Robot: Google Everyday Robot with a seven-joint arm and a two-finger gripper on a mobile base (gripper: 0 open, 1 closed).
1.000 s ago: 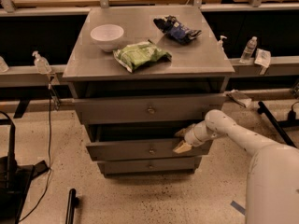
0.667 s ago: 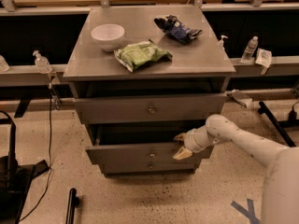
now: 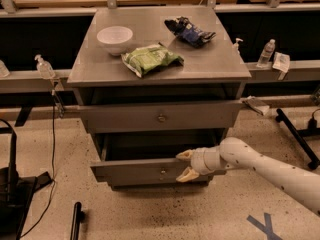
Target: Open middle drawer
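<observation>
My end effector: fingers spread astride 1 middle drawer front edge | counter: 1 bowl, 1 green bag, 1 dark bag

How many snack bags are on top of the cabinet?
2: a green bag front centre, a dark blue bag back right. The gripper is at the middle drawer.
</observation>
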